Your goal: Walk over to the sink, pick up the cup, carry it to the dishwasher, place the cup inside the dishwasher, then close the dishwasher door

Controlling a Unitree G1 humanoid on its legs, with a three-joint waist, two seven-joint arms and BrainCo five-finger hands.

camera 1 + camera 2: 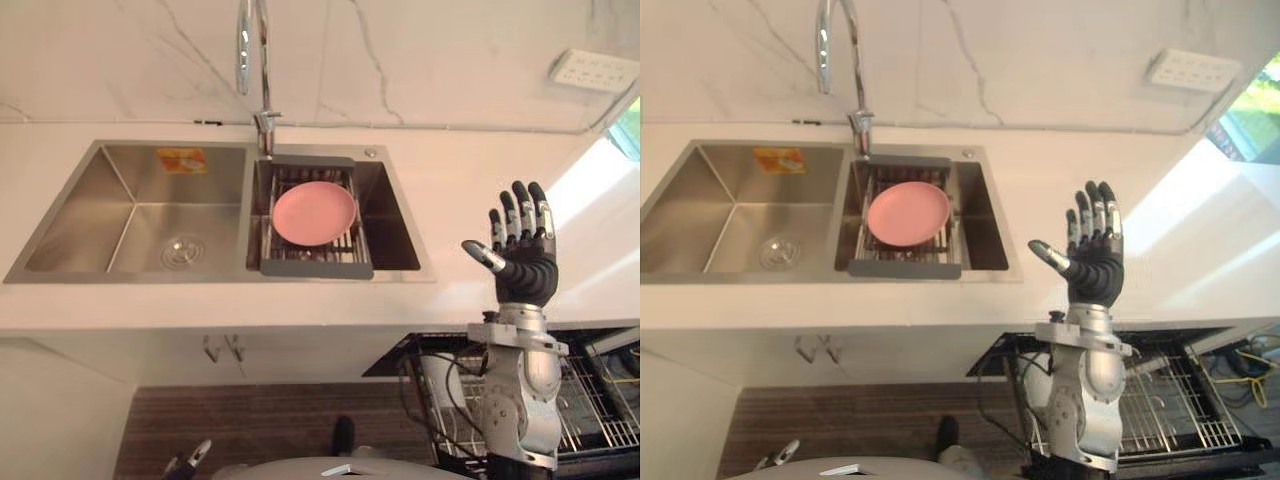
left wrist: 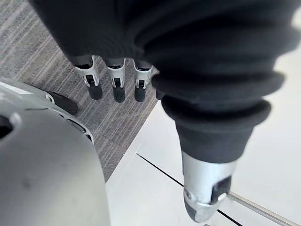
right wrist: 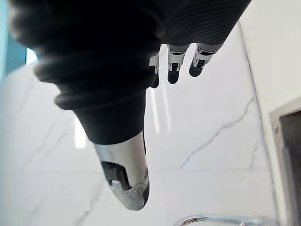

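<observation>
Fingers of the left hand are hanging straight and slack, holding nothing, low below the sink's front edge and over the floor. At the sink's back the faucet is rising between the two basins. Across the sink's right basin a rack is sitting, and a pink plate is lying flat on it, face up. The plate is round, so it is offering no long axis to line up on.

Right of the sink the right hand is standing upright over the tabletop, thumb pointing toward the sink. Its fingers are spread and released, gripping nothing. Below and right of the sink the dishwasher is standing open.

Where the cup is I cannot tell. A pale shape is sitting inside the dishwasher, half hidden behind the right arm. It may or may not be the cup, so its axis and the way it is pointing are beyond reading.

As a judgement, anything in the sink's right basin is lying left of the right hand's fingers, toward the sink's back. That hand is much the nearer of the two, and the reach is calling for a swing leftward and down.
</observation>
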